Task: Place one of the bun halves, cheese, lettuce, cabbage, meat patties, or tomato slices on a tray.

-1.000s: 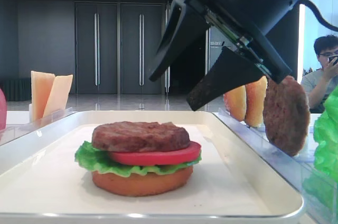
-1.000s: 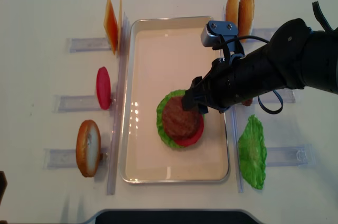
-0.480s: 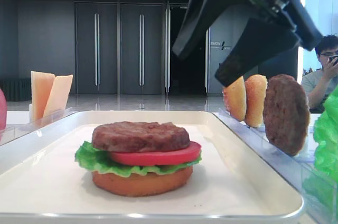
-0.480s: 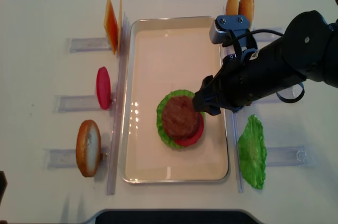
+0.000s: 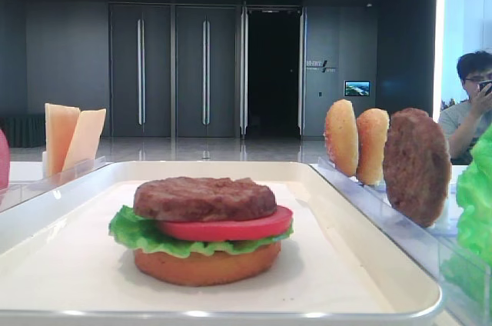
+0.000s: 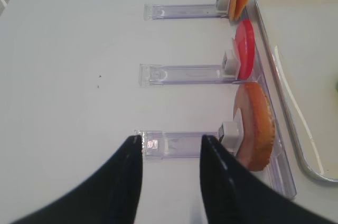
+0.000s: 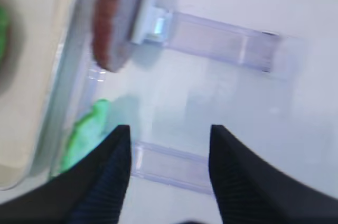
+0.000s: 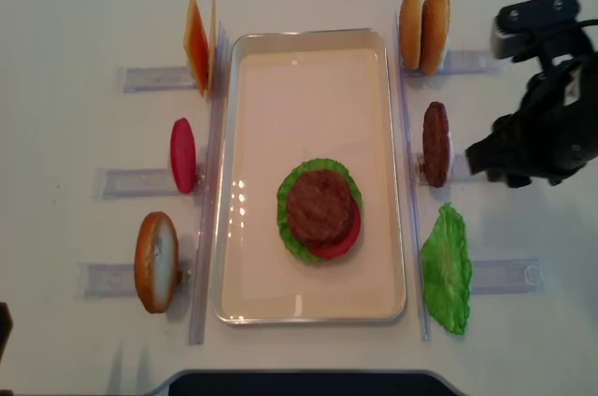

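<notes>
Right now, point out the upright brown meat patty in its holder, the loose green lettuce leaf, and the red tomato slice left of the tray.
Upright brown meat patty [image 8: 435, 143], overhead view, rim middle.
Green lettuce leaf [image 8: 447, 268], overhead view, centre.
Red tomato slice [image 8: 183, 154], overhead view, edge.

I see my left gripper [image 6: 168, 152] above a clear holder [image 6: 182, 143] with a bun half [image 6: 255, 124] standing in it

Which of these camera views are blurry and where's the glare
Right wrist view is motion-blurred: the meat patty and lettuce smear. Left wrist view is sharp. Overhead view shows glare spots on the tray. Low front view is sharp on the burger, with a dim background.
</notes>
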Robot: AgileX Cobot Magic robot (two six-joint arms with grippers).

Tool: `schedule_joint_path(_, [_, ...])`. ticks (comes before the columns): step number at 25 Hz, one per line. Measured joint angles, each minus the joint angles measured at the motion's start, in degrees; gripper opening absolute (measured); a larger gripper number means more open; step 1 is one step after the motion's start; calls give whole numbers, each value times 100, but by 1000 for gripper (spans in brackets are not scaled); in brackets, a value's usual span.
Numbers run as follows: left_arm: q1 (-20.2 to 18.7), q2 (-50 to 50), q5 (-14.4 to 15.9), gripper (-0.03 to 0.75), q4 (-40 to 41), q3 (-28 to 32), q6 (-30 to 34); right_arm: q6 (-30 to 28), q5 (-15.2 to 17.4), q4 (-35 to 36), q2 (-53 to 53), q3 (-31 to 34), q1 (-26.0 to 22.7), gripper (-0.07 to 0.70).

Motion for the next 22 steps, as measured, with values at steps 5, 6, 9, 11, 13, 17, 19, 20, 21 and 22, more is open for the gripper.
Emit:
schedule_joint_path(5, [0, 0, 0, 282, 0, 0, 0, 54, 497, -389, -517, 0, -1443, 356])
schedule_joint_path(6, [0, 0, 0, 282, 0, 0, 0, 54, 560, -427, -610, 0, -1675, 356])
schedule_joint_path(9, [0, 0, 0, 282, 0, 0, 0, 70, 661, -464, -862, 0, -2220, 356])
schedule_joint_path(11, [0, 0, 0, 282, 0, 0, 0, 70, 674, -470, -1013, 0, -2314, 356])
schedule_joint_path(13, [0, 0, 0, 282, 0, 0, 0, 70, 712, -470, -1170, 0, -2330, 356])
schedule_joint_path(17, [0, 0, 0, 282, 0, 0, 0, 70, 762, -465, -1628, 92, -2341, 356])
schedule_joint_path(19, [0, 0, 0, 282, 0, 0, 0, 70, 734, -465, -2021, 318, -2311, 356])
schedule_joint_path(20, [0, 0, 0, 282, 0, 0, 0, 70, 722, -465, -2279, 478, -2274, 356])
schedule_joint_path(21, [0, 0, 0, 282, 0, 0, 0, 70, 701, -465, -2599, 648, -2216, 356])
schedule_joint_path(22, [0, 0, 0, 282, 0, 0, 0, 70, 679, -465, -2984, 824, -2149, 356])
